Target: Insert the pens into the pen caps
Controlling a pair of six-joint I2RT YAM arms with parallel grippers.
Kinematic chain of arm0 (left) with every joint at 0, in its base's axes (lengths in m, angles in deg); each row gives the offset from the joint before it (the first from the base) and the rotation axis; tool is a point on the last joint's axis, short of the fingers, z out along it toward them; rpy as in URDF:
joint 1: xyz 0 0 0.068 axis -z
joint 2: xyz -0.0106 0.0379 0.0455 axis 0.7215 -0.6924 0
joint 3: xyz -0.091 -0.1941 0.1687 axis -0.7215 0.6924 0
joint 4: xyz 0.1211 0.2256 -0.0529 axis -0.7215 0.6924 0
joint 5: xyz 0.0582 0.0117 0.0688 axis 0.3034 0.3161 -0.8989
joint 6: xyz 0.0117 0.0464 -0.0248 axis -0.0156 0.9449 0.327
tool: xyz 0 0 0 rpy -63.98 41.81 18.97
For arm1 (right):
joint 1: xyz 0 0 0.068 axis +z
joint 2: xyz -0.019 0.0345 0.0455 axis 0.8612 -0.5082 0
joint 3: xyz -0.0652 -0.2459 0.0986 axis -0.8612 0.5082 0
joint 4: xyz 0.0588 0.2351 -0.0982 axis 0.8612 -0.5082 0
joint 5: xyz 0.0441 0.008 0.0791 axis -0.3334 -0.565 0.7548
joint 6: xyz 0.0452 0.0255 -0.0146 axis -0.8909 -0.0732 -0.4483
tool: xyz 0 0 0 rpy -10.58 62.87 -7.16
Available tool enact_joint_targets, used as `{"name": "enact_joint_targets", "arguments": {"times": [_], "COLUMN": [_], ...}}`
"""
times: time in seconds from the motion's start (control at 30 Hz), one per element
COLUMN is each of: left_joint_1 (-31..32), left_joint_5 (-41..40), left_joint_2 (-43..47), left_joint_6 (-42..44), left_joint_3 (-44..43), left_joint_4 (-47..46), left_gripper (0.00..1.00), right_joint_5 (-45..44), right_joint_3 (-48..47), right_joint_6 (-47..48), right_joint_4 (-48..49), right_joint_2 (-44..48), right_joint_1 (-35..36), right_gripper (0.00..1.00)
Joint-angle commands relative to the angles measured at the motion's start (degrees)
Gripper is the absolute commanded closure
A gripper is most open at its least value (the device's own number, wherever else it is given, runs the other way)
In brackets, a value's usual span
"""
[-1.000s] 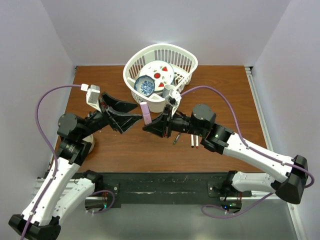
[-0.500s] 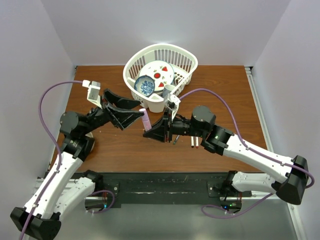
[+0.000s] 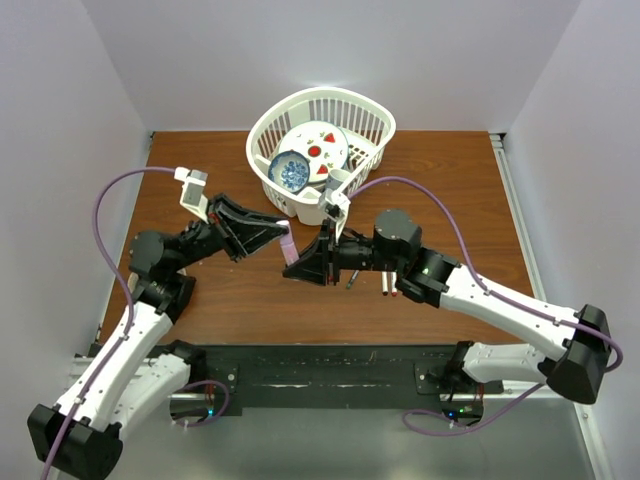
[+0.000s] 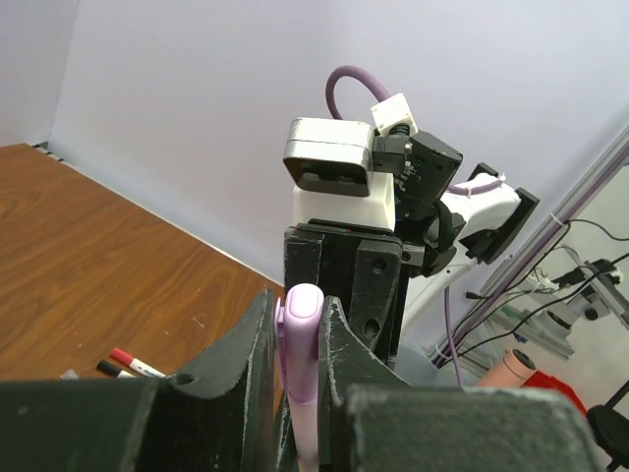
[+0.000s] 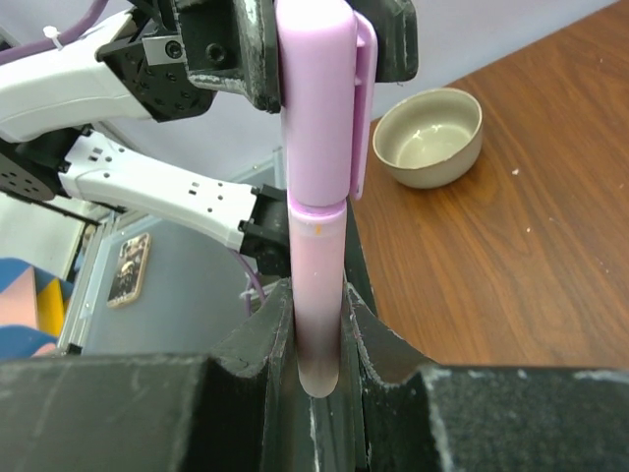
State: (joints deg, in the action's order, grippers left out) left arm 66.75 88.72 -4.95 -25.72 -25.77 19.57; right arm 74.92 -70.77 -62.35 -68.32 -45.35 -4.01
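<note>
Now that the pink cap [image 5: 314, 98] is newly pinched by the left jaws from nine o'clock, the marker [image 5: 316, 285] pinched by the right jaws can be seated.

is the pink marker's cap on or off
On: the pink cap sits over the end of the pink marker, its rim meeting the barrel.

**A:** Bright in here, even light from overhead. There's a white hot spot on the wall [image 3: 330, 60] right behind the basket [image 3: 322, 93], and only soft shadows on the table [image 3: 450, 180].

**B:** Yep. Up close the pink marker [image 5: 316, 246] is crisp, but the dark bits along the bottom edge blur out. And the bowl [image 5: 430, 147] has some shine.
</note>
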Motion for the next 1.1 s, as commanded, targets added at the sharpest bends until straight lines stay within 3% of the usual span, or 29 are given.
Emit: {"name": "enact_joint_targets", "arguments": {"times": [0.0, 0.3, 0.5, 0.63, 0.73, 0.77, 0.83, 0.87, 1.07], "left_joint_1": [0.51, 1.31, 1.74, 2.71, 2.71, 2.71, 2.71, 2.71, 2.71], "left_joint_5": [4.15, 5.55, 5.91, 4.85, 3.20, 2.23, -1.27, -2.52, -10.00], "left_joint_2": [2.29, 5.46, 7.75, 7.40, 6.70, 5.91, 4.68, 3.20, -5.76], "left_joint_6": [-3.71, -18.48, -19.36, -18.84, -12.36, -6.50, -1.54, 1.87, 11.91], "left_joint_3": [4.97, 18.60, 19.84, 21.42, 16.35, 11.37, 6.42, 2.22, -10.29], "left_joint_4": [-3.12, -20.78, -19.82, -18.86, -8.79, -0.92, 5.28, 8.88, 21.20], "left_gripper": [1.00, 1.00, 1.00, 1.00, 1.00, 1.00, 1.00, 1.00, 1.00], "right_joint_5": [-5.06, -7.56, -6.76, -6.15, -3.78, -1.95, -0.62, -0.35, -2.71], "right_joint_3": [-5.58, -13.75, -19.28, -24.29, -26.06, -23.36, -19.23, -14.77, -0.50], "right_joint_6": [1.02, -2.04, -0.65, -0.21, 0.41, -0.37, -0.91, -1.35, -0.03], "right_joint_4": [3.31, 12.70, 13.69, 8.61, 2.55, 2.35, 3.31, 3.23, -6.08], "right_joint_2": [0.58, -1.88, -2.58, -4.43, -5.75, -5.40, -3.21, -2.16, 10.58], "right_joint_1": [0.11, -0.86, -1.39, -1.91, -1.83, -1.83, -1.74, -1.74, -1.83], "right_gripper": [1.00, 1.00, 1.00, 1.00, 1.00, 0.93, 0.84, 0.75, 0.37]}}
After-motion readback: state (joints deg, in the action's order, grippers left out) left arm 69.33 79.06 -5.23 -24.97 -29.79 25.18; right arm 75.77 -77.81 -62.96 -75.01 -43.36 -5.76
